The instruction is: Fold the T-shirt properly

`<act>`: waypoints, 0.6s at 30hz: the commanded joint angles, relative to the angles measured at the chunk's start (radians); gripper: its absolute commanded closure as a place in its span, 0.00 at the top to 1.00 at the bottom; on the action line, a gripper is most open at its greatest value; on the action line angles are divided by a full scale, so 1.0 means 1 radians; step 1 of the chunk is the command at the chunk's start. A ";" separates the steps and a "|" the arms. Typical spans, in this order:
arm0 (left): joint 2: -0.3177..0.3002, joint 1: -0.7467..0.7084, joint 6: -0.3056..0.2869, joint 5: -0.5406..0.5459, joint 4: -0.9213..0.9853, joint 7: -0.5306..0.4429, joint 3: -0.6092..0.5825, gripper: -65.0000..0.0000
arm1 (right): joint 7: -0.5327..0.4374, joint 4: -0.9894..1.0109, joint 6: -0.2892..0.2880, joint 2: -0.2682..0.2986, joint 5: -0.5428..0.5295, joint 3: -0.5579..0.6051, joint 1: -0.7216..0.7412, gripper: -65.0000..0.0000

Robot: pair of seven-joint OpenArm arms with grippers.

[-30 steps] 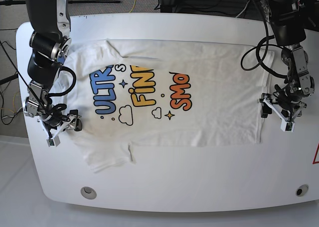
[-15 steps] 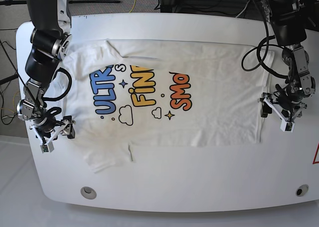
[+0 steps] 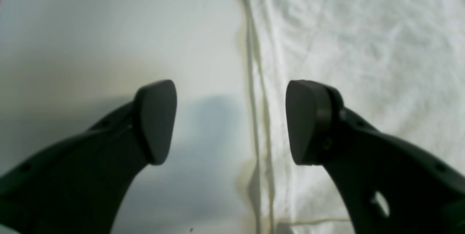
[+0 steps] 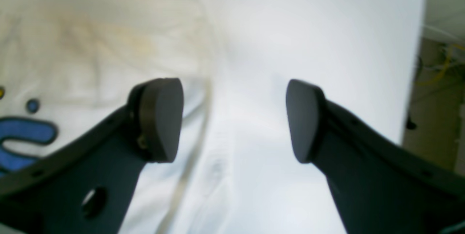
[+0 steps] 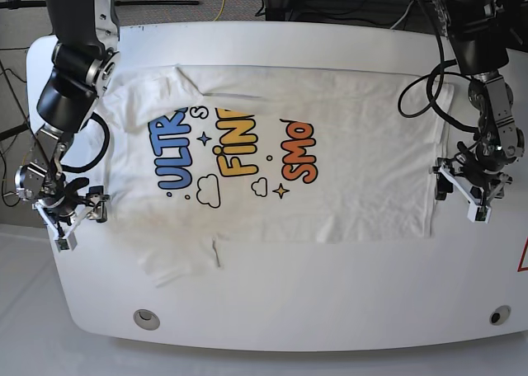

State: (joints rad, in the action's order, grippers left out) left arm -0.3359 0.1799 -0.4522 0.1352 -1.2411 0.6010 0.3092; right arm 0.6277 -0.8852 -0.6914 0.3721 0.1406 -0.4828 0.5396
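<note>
We've got both jaws empty, left gripper [image 5: 467, 193] part open straddling the T-shirt [image 5: 330, 157] hem, right gripper [image 5: 73, 219] open beside the sleeve, shirt flat on table [image 5: 330, 293]; risk: pinching one layer.

White printed T-shirt [image 5: 330, 157] lies partly folded, flat.

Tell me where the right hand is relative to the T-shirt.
In the base view the right hand is at the table's left edge, open, just outside the T-shirt's lower sleeve, holding nothing.
</note>
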 commanded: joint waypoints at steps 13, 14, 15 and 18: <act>-0.012 0.017 -0.005 0.009 -0.022 -0.031 0.006 0.68 | -0.255 0.175 -0.007 0.009 -0.049 0.019 0.009 0.65; -0.013 0.016 -0.006 0.011 -0.024 -0.030 0.006 0.69 | -0.266 0.180 -0.007 0.012 -0.045 0.022 0.012 0.65; -0.013 0.015 -0.006 0.012 -0.024 -0.030 0.006 0.69 | -0.268 0.181 -0.007 0.013 -0.046 0.024 0.013 0.65; -0.013 0.014 -0.006 0.014 -0.025 -0.029 0.008 0.69 | -0.272 0.185 -0.007 0.014 -0.049 0.030 0.013 0.65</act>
State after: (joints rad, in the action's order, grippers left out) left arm -0.3313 0.1741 -0.4572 0.1360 -1.2476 0.5938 0.3096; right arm 0.3752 -0.6903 -0.6991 0.3634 0.1040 -0.4564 0.5236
